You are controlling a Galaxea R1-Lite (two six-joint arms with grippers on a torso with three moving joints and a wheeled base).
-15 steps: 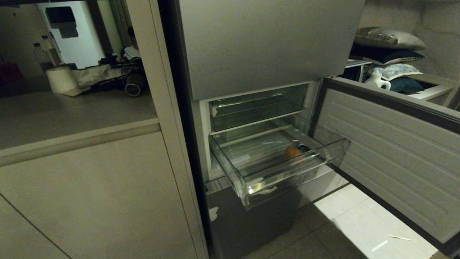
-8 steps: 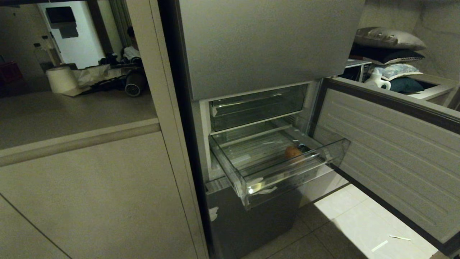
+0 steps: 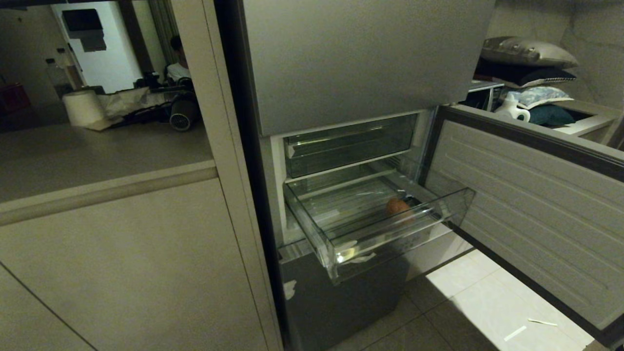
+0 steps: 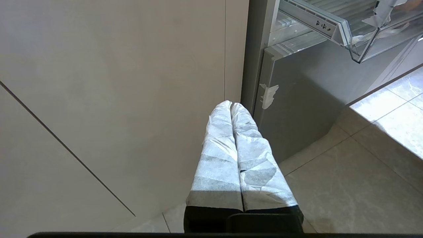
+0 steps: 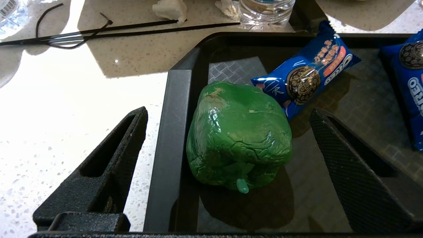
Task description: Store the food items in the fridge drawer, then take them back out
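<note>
**Right gripper poised over green pepper**

Left gripper [image 4: 231,107] parked, fingers pressed together, near the fridge base. I see my right gripper [image 5: 228,145] spread wide, straddling the green pepper [image 5: 238,138] in the black tray [image 5: 172,132]. Storing step: next, close and lift. The drawer [image 3: 390,239] stands pulled out, orange fruit [image 3: 398,206] inside.

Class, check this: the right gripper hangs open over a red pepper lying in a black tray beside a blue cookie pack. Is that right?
Not quite. The pepper is green, not red, as the right wrist view shows. The rest holds: the right gripper hangs open over it, in the black tray, beside the blue cookie pack.
</note>
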